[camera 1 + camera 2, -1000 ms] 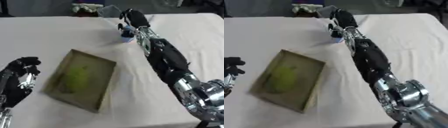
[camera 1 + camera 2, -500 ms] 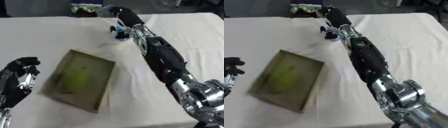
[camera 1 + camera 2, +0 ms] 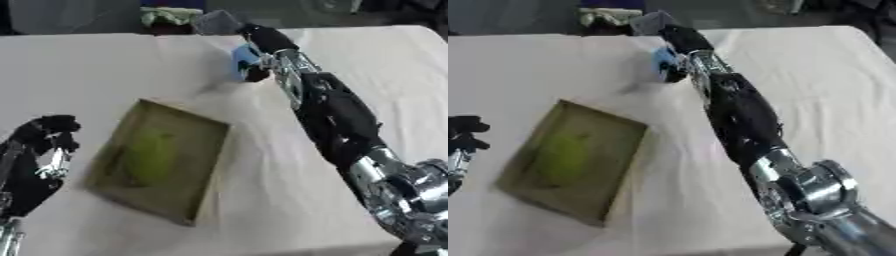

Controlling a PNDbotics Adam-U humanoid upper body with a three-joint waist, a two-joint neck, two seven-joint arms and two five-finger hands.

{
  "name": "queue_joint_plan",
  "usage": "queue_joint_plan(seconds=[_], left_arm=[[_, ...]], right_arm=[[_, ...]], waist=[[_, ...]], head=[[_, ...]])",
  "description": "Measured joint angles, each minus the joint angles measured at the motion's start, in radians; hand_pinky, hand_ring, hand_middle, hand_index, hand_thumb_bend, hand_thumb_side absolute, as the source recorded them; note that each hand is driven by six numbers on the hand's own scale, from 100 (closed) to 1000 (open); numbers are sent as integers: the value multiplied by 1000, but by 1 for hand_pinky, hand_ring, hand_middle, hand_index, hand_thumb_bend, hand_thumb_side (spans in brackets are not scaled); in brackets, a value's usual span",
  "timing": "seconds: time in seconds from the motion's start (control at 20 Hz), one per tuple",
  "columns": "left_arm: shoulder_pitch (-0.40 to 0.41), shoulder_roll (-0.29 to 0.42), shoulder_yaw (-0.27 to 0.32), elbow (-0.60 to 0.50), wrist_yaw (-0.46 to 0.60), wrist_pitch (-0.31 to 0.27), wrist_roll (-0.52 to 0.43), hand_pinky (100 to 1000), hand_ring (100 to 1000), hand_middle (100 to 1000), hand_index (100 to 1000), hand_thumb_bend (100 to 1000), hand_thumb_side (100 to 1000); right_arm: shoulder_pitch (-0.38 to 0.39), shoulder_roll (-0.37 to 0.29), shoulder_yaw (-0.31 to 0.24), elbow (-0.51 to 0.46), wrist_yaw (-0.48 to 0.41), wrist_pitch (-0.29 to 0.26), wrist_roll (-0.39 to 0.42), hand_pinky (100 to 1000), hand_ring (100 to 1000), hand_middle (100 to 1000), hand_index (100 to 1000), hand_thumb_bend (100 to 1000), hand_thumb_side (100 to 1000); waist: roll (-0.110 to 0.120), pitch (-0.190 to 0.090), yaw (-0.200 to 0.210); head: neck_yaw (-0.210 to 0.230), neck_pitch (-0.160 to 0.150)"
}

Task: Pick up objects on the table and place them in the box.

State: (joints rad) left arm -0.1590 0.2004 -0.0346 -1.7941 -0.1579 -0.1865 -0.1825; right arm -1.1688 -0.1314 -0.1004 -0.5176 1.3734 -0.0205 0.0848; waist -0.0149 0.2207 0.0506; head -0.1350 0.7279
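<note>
A white cloth (image 3: 122, 65) covers the whole table, and it has soft wrinkles in it. Past the far edge of the table the room is dark. There, a little left of the middle, sits a small pile of something green and white (image 3: 171, 15). It is too blurry to tell what it is. Just to the right of it, right at the far edge, is a grey, see-through thing (image 3: 215, 22) with flat sides. It leans a bit. Its shape is hard to make out too.
</note>
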Motion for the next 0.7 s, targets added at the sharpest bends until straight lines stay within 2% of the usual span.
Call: queue_joint_plan(seconds=[0.25, 0.3, 0.4, 0.45, 0.55, 0.6, 0.65, 0.7], left_arm=[[0, 0, 0, 0, 0, 0, 0, 607, 740, 629, 764, 100, 489], [0, 0, 0, 0, 0, 0, 0, 607, 740, 629, 764, 100, 489], [0, 0, 0, 0, 0, 0, 0, 607, 740, 629, 764, 100, 489], [0, 0, 0, 0, 0, 0, 0, 607, 740, 629, 764, 100, 489], [0, 0, 0, 0, 0, 0, 0, 607, 740, 629, 764, 100, 490], [0, 0, 0, 0, 0, 0, 0, 606, 740, 629, 764, 100, 490], [0, 0, 0, 0, 0, 0, 0, 607, 739, 629, 764, 100, 490], [0, 0, 0, 0, 0, 0, 0, 606, 739, 629, 764, 100, 490]], right_arm=[[7, 0, -4, 26, -38, 23, 20, 1000, 1000, 993, 1000, 100, 384], [8, 1, -4, 30, -45, 24, 24, 988, 1000, 985, 1000, 100, 428], [8, 2, -4, 31, -61, 22, 35, 935, 1000, 963, 1000, 100, 454], [8, 3, -4, 31, -68, 19, 40, 900, 971, 949, 1000, 100, 437], [9, 4, -4, 29, -84, 13, 46, 762, 827, 890, 974, 100, 251], [9, 3, -4, 24, -92, 9, 45, 740, 803, 879, 966, 100, 249], [11, 4, -4, 20, -97, 5, 41, 665, 706, 827, 932, 100, 237], [14, 4, -4, 15, -101, -1, 32, 648, 684, 815, 925, 100, 234]], waist=[[1, 0, -1], [2, 0, -1], [5, 0, 0], [5, 0, 0], [5, 0, 0], [5, 0, 0], [5, 0, 0], [5, 0, 0]], head=[[0, 0], [0, 0], [-2, 0], [-3, 0], [-4, 0], [-4, 0], [-5, 0], [-5, -1]])
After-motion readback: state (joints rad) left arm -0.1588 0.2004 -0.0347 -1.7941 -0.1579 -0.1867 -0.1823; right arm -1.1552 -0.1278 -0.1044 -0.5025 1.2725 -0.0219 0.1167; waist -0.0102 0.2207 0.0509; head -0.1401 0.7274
